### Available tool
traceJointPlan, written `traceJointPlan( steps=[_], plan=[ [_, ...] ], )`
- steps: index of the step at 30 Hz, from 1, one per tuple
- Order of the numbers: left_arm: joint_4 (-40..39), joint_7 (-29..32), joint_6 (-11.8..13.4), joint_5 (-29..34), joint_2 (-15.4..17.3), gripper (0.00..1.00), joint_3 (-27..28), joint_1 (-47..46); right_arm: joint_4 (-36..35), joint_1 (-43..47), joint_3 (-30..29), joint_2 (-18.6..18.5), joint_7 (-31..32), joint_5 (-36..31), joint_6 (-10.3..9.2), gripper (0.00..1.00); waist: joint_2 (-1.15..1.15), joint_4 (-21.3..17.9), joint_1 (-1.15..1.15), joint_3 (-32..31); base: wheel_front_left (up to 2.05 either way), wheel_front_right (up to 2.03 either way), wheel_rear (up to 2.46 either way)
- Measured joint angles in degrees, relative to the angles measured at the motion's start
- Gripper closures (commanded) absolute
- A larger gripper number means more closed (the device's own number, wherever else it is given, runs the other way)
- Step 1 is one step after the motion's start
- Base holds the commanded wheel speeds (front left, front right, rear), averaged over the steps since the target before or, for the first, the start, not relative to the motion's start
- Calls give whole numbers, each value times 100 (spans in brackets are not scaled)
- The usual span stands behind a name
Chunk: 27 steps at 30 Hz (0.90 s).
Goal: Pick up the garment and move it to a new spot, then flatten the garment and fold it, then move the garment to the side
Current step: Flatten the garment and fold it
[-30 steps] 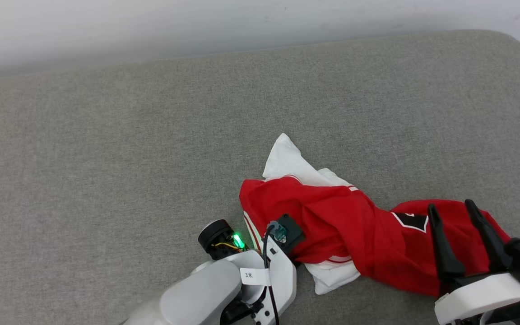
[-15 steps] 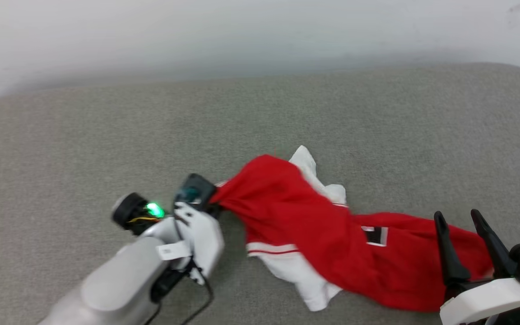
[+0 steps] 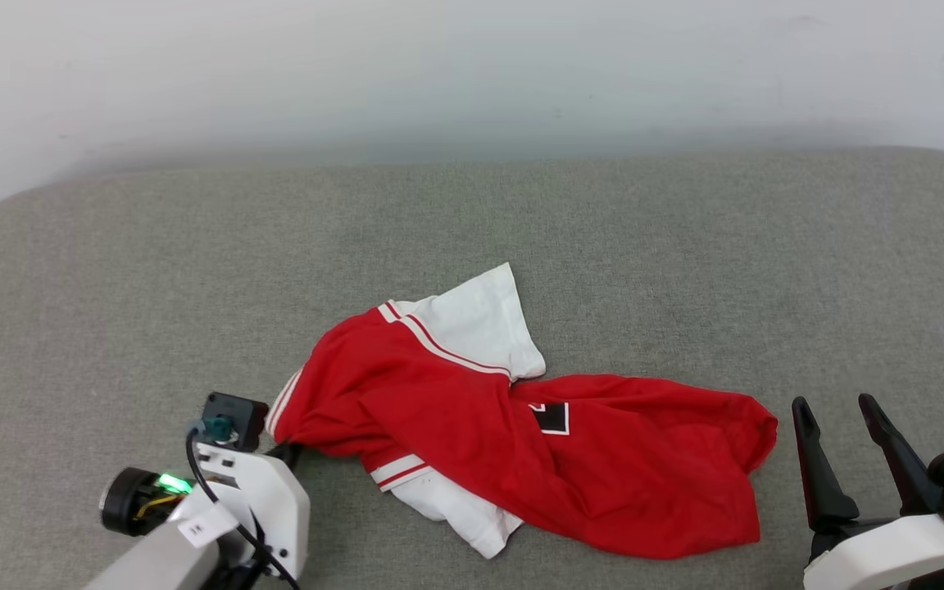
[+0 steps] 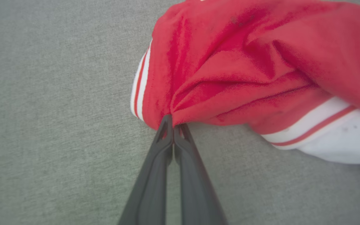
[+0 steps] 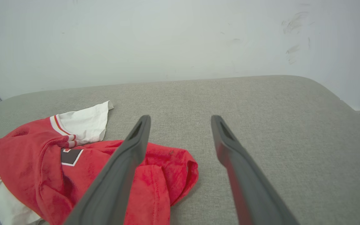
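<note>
The garment [image 3: 521, 459] is a red jersey with white sleeves and striped trim, lying crumpled and stretched left to right on the grey padded surface [image 3: 685, 262]. A corner of black lettering shows at its middle. My left gripper [image 3: 290, 447] sits at the jersey's left end. In the left wrist view its fingers [image 4: 164, 147] are pressed together, pinching a fold of the garment [image 4: 245, 62] beside the striped hem. My right gripper [image 3: 834, 401] stands open to the right of the jersey, apart from it. In the right wrist view, the right gripper [image 5: 180, 118] holds nothing, and the garment [image 5: 36, 156] lies at lower left.
A pale wall [image 3: 472, 74] runs along the far edge of the padded surface. The surface's rounded corners show at far left and far right [image 5: 330, 90]. Bare grey fabric stretches behind and to the left of the jersey.
The head camera has shifted upward. My left gripper has dragged the jersey's end to the left, drawing the cloth out from under the right gripper, which has stayed open.
</note>
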Motion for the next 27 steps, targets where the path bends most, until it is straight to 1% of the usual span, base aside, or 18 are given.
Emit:
traceJointPlan(
  steps=[1,2,7,11,15,17,19,21,22,27],
  plan=[
    [0,-99,10,-34,-74,21,18,53,-15,4,5,0,5,-10,0,0,0,8,0,-23,0,0,0],
    [-7,-253,49,-26,-130,0,35,86,-33,8,10,0,16,-21,0,0,0,18,0,-48,0,0,0],
    [-81,-1034,253,34,-327,0,194,298,-98,57,41,0,100,-34,0,0,0,49,0,-202,0,0,0],
    [-253,-1637,495,59,-476,0,367,583,-121,105,52,0,135,-34,0,0,0,80,0,-380,0,0,0],
    [-633,-1898,755,153,-554,0,602,826,-187,182,46,0,187,-32,0,0,0,139,-1,-521,0,0,0],
    [-850,-1930,816,209,-602,0,662,926,-211,182,36,0,201,-32,0,0,0,178,-1,-549,0,0,0],
    [-1011,-1938,835,256,-600,0,634,998,-226,182,36,0,212,-31,0,0,0,209,0,-563,0,0,0],
    [-1124,-1738,762,244,-564,0,536,1011,-231,181,49,0,249,-31,0,0,0,222,0,-566,0,0,0],
    [-1179,-1564,725,229,-532,0,469,1009,-233,181,54,0,252,-32,0,0,0,223,0,-564,0,0,0],
    [-1543,-503,378,198,-304,0,14,739,-227,180,88,0,303,-32,0,0,0,200,0,-542,0,0,0]
  ],
)
